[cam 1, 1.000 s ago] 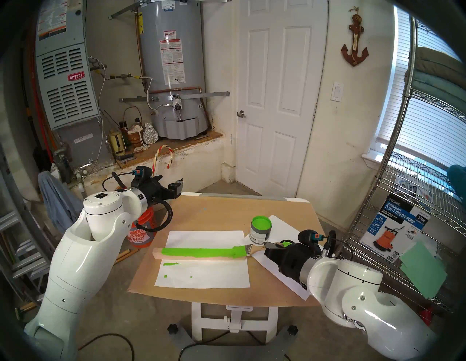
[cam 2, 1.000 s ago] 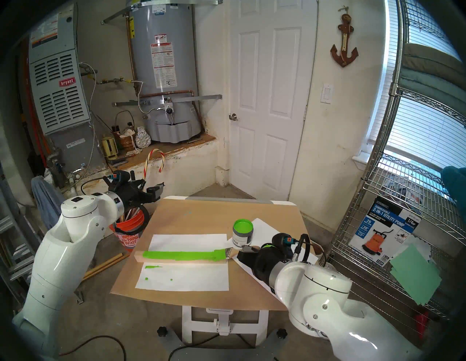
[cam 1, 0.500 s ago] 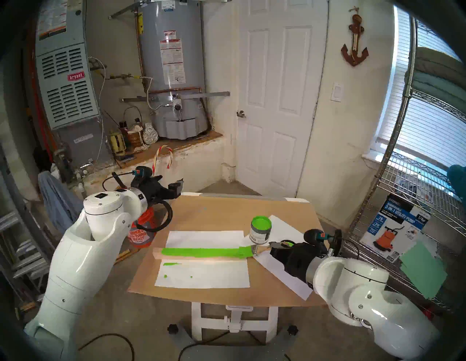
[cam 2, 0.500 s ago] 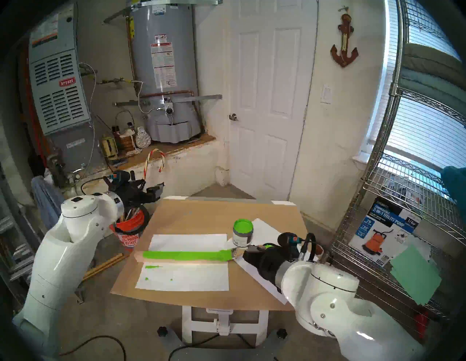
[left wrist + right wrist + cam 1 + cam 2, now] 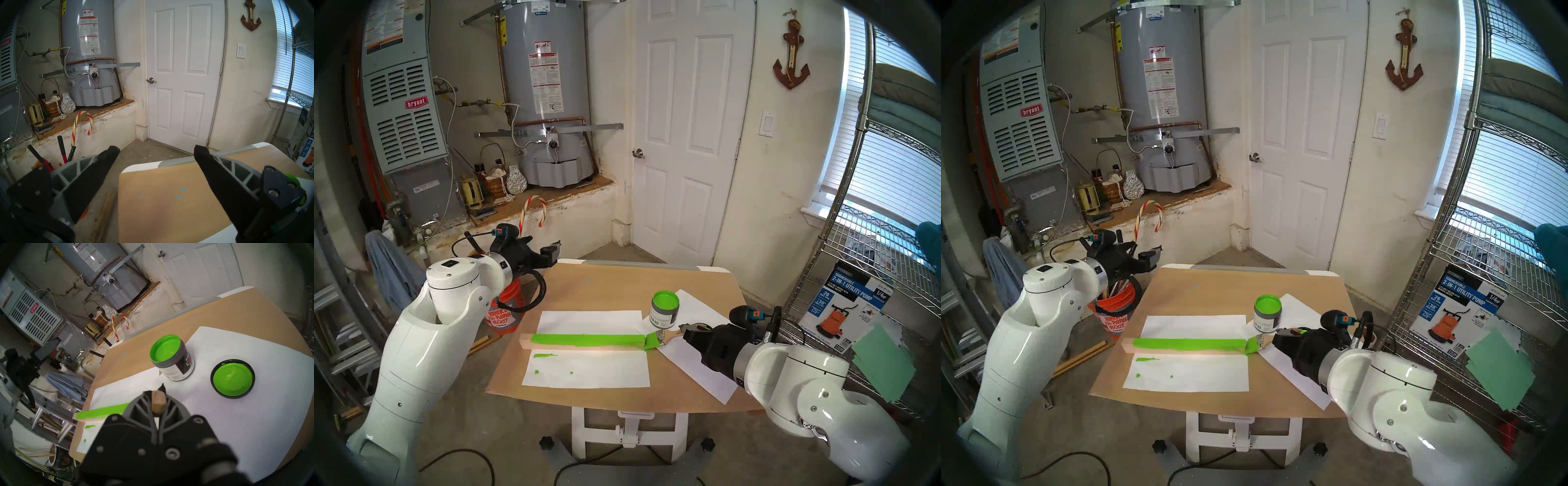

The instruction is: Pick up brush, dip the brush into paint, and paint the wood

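The wood (image 5: 585, 340) (image 5: 1185, 345) (image 5: 102, 413) is a long pale bar lying left to right on white paper, its top face bright green. My right gripper (image 5: 684, 330) (image 5: 1277, 336) (image 5: 158, 396) is shut on the brush (image 5: 661, 336) (image 5: 1260, 341) by its wooden handle (image 5: 158, 403). The green bristles sit just off the bar's right end, at the paper. The paint (image 5: 665, 309) (image 5: 1267, 312) (image 5: 171, 356) stands open behind the brush. My left gripper (image 5: 553, 253) (image 5: 1151, 256) (image 5: 157, 152) is open and empty above the table's far left corner.
A black lid (image 5: 232, 378) coated green lies on the paper right of the can. White paper sheets (image 5: 585, 371) with green smears cover the brown board (image 5: 619, 281). An orange bucket (image 5: 504, 312) stands left of the table, and a wire shelf (image 5: 857, 271) to its right.
My right gripper drew the brush rightward along the bar. The bristles went from the top face near the right end to just past it, and green now reaches that end. The left arm stayed still.
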Robot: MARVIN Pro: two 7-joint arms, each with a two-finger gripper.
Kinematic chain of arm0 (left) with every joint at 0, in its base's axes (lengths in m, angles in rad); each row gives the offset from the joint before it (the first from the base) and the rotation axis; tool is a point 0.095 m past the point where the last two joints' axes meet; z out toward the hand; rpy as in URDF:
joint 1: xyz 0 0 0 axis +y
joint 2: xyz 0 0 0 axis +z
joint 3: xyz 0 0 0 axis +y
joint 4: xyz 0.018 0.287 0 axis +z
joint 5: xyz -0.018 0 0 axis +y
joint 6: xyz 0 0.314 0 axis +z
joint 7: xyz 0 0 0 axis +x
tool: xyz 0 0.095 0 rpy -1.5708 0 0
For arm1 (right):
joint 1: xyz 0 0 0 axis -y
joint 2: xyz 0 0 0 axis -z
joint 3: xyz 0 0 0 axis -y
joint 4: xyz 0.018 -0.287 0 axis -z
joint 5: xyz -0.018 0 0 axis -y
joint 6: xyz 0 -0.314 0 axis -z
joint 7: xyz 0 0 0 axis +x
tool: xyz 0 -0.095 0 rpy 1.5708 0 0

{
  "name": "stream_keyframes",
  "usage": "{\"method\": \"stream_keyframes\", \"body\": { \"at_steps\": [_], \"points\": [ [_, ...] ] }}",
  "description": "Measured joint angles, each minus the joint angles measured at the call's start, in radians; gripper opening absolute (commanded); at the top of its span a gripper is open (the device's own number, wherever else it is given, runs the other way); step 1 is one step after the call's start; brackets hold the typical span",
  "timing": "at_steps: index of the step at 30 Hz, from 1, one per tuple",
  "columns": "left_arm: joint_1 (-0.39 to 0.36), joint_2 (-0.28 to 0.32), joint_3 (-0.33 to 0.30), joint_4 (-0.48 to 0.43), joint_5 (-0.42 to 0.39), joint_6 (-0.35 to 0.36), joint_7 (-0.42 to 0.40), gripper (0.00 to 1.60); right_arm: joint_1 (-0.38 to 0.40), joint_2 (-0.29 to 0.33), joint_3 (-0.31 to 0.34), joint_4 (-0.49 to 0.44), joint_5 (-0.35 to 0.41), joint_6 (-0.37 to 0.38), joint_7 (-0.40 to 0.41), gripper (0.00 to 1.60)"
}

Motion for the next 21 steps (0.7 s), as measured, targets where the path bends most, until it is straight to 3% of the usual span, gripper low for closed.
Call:
{"method": "stream_keyframes", "body": {
  "at_steps": [13, 21],
  "points": [
    [0.0, 0.0, 0.0, 0.001, 0.0, 0.0, 0.0, 1.6, 0.02, -0.026, 0.008, -0.009, 0.04, -0.017, 0.107, 0.0],
    [0.0, 0.0, 0.0, 0.0, 0.0, 0.0, 0.0, 1.6, 0.044, -0.061, -0.064, -0.009, 0.043, -0.021, 0.125, 0.0]
  ]
}}
